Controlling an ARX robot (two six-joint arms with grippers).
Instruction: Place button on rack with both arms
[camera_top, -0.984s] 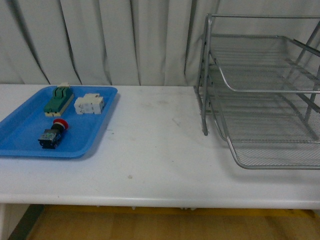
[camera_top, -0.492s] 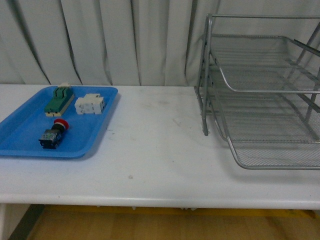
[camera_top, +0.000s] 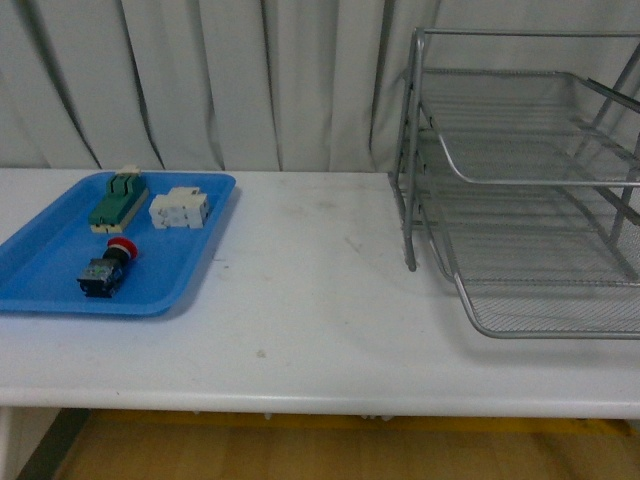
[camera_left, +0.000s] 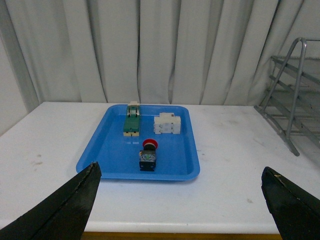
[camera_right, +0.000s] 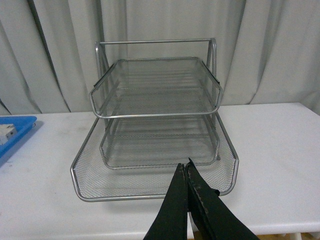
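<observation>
First, fetch the button (camera_top: 105, 270)

Lower the left gripper (camera_left: 180, 171), jaws spread wide and empty, over the button lying on its side in the blue tray (camera_top: 40, 255), well apart from the rack (camera_top: 520, 180). Pinch the blocky dark body, not the round, glossy red cap, likely slippery. Keep clear of the green switch (camera_top: 118, 200) and white block (camera_top: 179, 209) just behind. Hold the right gripper (camera_right: 186, 169), pressed shut and empty, ready before the silver wire-mesh shelves.

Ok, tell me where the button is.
In the front view the button lies far left, in the blue tray, nearer the robot than the green switch block.
</observation>
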